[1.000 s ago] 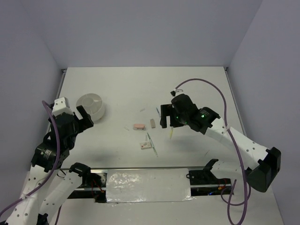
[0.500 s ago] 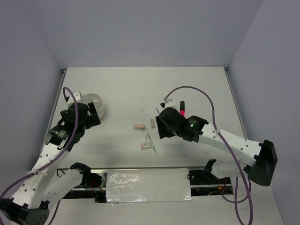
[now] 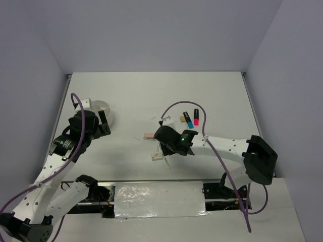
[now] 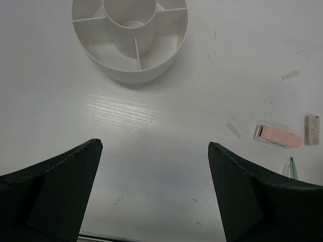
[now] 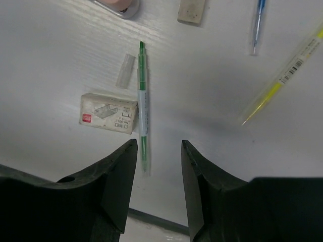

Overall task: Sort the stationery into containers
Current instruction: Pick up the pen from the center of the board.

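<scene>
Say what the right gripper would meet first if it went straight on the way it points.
Most likely the green pen, whose near end lies between the right gripper's fingers, though depth is unclear.

Left wrist view: the white tub [image 4: 130, 70] runs off the top edge. Right wrist view: the pink stapler [image 5: 122, 4] and tan eraser [image 5: 192, 11] are cropped at the top, the yellow pen [image 5: 282, 75] at the right edge.
</scene>
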`<state>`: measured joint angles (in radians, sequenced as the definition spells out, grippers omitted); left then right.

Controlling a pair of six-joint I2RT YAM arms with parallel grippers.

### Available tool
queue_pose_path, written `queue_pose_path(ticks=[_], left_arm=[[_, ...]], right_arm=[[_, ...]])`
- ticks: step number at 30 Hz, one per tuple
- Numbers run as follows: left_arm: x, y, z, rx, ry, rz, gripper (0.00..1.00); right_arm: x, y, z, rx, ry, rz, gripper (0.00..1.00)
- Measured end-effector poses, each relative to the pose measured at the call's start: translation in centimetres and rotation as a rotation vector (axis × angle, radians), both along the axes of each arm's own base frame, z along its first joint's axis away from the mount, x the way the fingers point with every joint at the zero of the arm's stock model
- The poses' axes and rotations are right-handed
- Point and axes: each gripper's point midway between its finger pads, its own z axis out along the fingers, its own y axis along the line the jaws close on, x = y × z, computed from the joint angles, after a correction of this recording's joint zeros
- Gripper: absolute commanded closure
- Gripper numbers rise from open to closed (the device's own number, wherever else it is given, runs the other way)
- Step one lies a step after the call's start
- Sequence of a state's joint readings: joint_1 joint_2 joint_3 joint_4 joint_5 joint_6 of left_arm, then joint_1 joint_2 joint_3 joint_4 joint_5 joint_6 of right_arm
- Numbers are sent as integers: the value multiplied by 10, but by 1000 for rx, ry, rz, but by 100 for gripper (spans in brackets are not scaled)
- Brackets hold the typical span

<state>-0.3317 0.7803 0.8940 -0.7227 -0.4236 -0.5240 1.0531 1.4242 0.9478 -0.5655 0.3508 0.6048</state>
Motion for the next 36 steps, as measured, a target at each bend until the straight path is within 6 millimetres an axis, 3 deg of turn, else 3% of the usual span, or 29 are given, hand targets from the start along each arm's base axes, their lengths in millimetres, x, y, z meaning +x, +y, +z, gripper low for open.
queue_pose_path(ticks=[4,8,18,36], left_arm=[[2,-4,-4,-2,18,-17,1],[2,-6,-4,-6,18,-26,1],[2,-10,-1,-15,2,-43,1],[-2,-18,4,-22,-19,-80,1]], right_arm=[[-4,5,-28,-64,43,18,58],[-11,7,-44,-104,71,38,58],[-23,20,-51,-88,87,71,59],[-26,16,-72,-122,111,61,65]])
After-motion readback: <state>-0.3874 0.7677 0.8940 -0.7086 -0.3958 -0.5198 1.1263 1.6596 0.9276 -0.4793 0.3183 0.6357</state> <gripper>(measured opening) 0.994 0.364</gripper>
